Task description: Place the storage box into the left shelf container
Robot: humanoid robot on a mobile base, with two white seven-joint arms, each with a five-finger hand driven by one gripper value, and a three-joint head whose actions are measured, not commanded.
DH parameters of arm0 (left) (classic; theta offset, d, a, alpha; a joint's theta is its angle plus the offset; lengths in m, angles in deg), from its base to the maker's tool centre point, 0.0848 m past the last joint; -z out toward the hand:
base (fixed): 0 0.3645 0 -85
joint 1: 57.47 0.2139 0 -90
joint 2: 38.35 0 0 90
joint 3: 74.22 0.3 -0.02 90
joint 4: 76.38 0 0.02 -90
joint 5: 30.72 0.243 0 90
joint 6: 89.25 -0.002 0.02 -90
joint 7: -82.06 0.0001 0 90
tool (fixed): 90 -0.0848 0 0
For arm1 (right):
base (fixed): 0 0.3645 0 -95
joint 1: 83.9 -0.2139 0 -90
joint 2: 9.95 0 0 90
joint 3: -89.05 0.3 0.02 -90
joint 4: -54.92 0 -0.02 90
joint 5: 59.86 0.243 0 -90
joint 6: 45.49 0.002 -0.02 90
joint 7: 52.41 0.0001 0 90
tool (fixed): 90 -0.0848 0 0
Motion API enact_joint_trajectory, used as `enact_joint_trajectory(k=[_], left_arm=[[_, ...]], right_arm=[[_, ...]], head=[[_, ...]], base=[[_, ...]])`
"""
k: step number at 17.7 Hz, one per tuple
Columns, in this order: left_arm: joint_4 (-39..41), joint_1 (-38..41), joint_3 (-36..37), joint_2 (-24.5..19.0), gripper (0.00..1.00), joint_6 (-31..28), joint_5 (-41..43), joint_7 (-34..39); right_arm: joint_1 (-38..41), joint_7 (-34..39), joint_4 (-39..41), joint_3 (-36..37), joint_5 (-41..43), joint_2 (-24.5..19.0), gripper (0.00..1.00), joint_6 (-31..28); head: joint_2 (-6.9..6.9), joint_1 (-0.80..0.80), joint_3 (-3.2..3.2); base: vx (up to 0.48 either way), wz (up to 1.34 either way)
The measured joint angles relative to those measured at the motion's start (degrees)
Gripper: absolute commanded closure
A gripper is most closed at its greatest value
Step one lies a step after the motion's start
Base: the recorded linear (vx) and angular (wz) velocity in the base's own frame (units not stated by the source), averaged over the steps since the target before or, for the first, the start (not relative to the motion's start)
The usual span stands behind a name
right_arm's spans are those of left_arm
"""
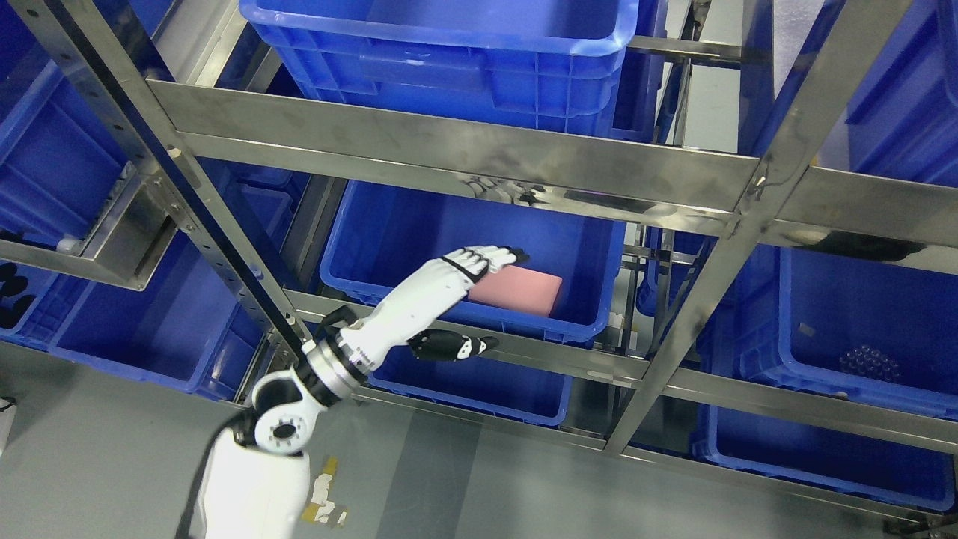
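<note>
No legible text, label, brand, number or sign was found in the head view. The blue bins point(464, 247) and the steel shelf frame point(449, 153) bore no readable markings. Torn tape on the floor point(323, 498) carried no discernible print. The left hand point(449, 288) showed no lettering.

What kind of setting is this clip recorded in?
Most likely a warehouse or stockroom storage bay. A stainless steel shelf rack holds rows of blue plastic bins above a grey floor. The left hand reaches over a pink box lying in the middle bin.
</note>
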Motion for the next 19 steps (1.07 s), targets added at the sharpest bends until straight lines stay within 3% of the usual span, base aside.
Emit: enact_joint_trajectory(k=[4, 6, 11, 19], left_arm=[[1.0, 7.3, 0.4, 0.0, 0.00, -5.7, -10.5, 16.7], [1.7, 10.8, -0.6, 0.0, 0.00, -8.1, -15.0, 21.6], [4.2, 17.3, -2.2, 0.0, 0.00, -11.6, -21.6, 23.7], [7.3, 20.7, -2.5, 0.0, 0.00, -14.3, -24.6, 23.9]], right_arm=[[0.0, 0.0, 0.0, 0.0, 0.0, 0.0, 0.00, 0.0], [0.0, 0.0, 0.0, 0.0, 0.0, 0.0, 0.00, 0.0], [0.0, 0.0, 0.0, 0.0, 0.0, 0.0, 0.00, 0.0], [0.0, 0.0, 0.0, 0.0, 0.0, 0.0, 0.00, 0.0]], head=[[0.00, 0.00, 0.00], [0.00, 0.00, 0.00], [0.00, 0.00, 0.00], [0.00, 0.00, 0.00]], base=[[0.000, 0.00], [0.000, 0.00], [0.000, 0.00], [0.000, 0.00]])
